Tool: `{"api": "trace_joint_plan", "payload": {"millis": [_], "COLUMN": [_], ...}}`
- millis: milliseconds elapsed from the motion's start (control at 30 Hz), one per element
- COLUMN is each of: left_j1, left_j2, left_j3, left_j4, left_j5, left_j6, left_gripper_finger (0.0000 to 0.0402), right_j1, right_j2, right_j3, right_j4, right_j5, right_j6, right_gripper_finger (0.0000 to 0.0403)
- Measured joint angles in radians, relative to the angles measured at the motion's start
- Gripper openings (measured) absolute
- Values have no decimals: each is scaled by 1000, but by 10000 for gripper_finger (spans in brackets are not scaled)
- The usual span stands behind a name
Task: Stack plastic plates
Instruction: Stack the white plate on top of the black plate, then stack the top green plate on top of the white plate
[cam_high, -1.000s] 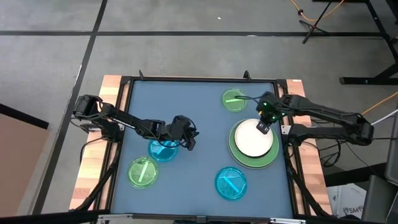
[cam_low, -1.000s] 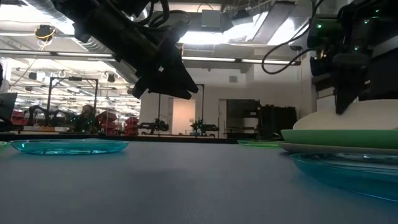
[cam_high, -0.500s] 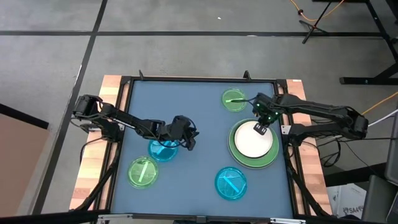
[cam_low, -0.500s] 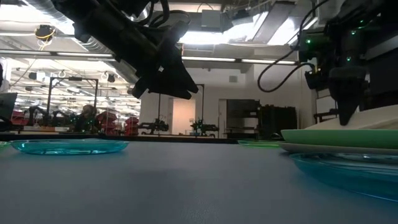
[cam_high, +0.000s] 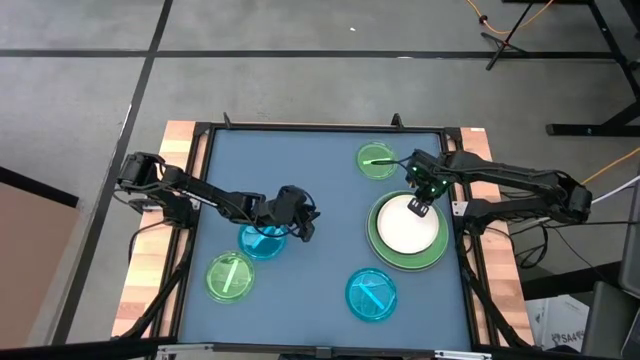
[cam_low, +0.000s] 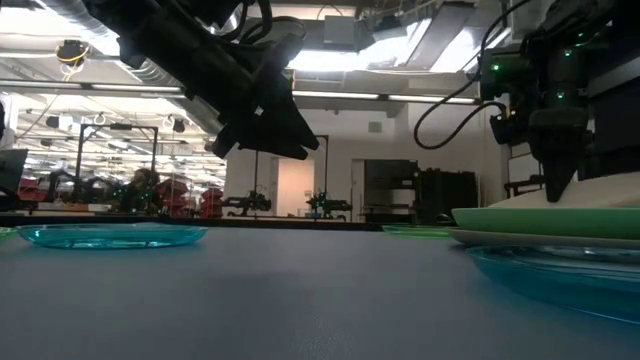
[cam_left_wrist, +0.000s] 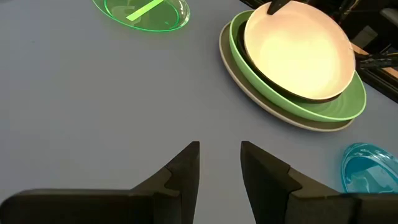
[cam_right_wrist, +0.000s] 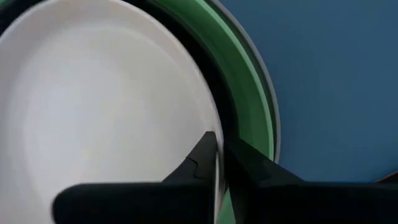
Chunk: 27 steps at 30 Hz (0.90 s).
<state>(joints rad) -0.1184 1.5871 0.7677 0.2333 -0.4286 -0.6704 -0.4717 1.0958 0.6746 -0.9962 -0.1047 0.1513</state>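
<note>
The right gripper (cam_high: 423, 203) pinches the far rim of the white plate (cam_high: 408, 224), which lies atop the stack near the table's (cam_high: 320, 200) right edge. The left gripper (cam_high: 306, 224), fingers apart and empty, hovers mid-table just beside a blue plate (cam_high: 262, 241), the nearer arm for it.

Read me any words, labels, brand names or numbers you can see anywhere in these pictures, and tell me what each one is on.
None can be read.
The white plate, the light green plate and the small translucent plates carry no print.
Both arms show no readable marking; the right gripper only shows green lights above it.
A box at the high view's lower right edge bears print, too small to read.
</note>
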Motion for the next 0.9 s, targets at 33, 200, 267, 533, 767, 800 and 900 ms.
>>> {"api": "trace_joint_plan", "payload": {"millis": [33,200,267,533,767,800,900], "left_j1": [0,0,0,0,0,0,0], "left_j2": [0,0,0,0,0,0,0], "left_j3": [0,0,0,0,0,0,0], "left_j4": [0,0,0,0,0,0,0], "left_j5": [0,0,0,0,0,0,0], "left_j6": [0,0,0,0,-1,-2,-3], "left_gripper_finger": [110,110,110,110,110,110,110], "right_j1": [0,0,0,0,0,0,0], "right_j2": [0,0,0,0,0,0,0], "right_j3": [0,0,0,0,71,90,146], "right_j4": [-1,0,0,-1,-44,-49,-54], "right_j5": [0,0,0,0,0,0,6], "right_j6": [0,0,0,0,0,0,0], "right_gripper_finger": [27,78,93,106,104,104,104]}}
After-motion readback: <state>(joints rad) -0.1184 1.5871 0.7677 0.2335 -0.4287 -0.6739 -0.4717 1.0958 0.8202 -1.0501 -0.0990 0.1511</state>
